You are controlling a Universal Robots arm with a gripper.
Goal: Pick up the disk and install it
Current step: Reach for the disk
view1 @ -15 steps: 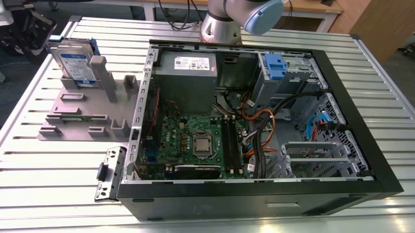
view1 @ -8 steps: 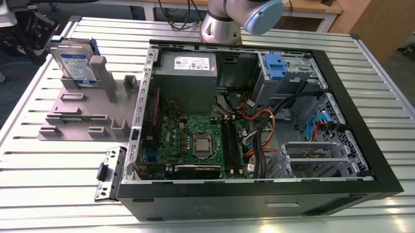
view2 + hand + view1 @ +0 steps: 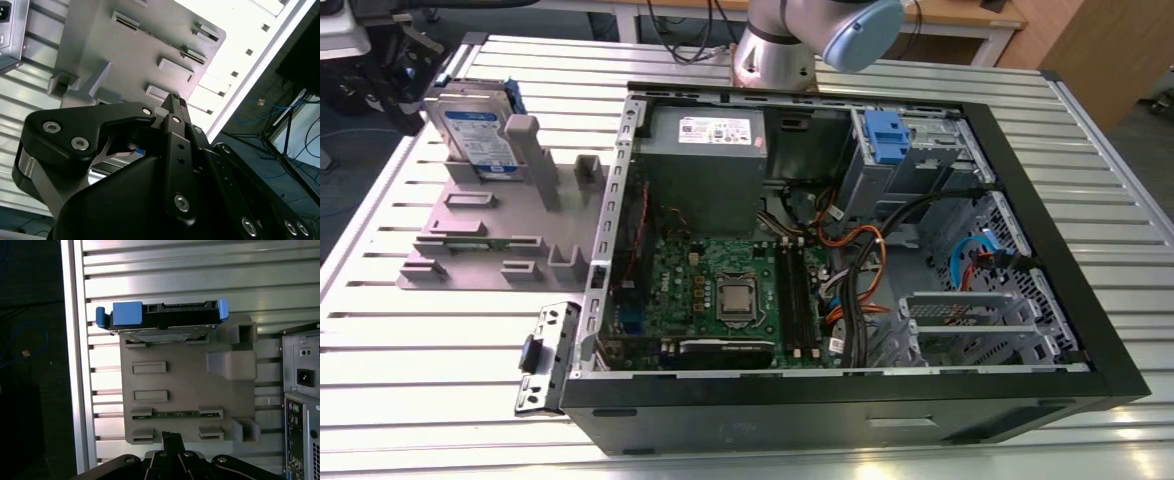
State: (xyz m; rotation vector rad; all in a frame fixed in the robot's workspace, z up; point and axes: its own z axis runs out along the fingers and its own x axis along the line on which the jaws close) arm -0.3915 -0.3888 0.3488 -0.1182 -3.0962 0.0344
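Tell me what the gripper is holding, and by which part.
Nothing. The gripper is shut and empty; the disk stands in the grey holder, apart from it.

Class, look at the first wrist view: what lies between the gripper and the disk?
In the first wrist view, the grey fixture plate lies between the gripper and the disk, with shallow slots and a thin green strip.

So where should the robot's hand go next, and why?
Probably slide the gripper across above the disk. The disk stands on edge in the grey holder beside the computer case, untouched, and the gripper hangs over the holder's other end, fingers shut on nothing.
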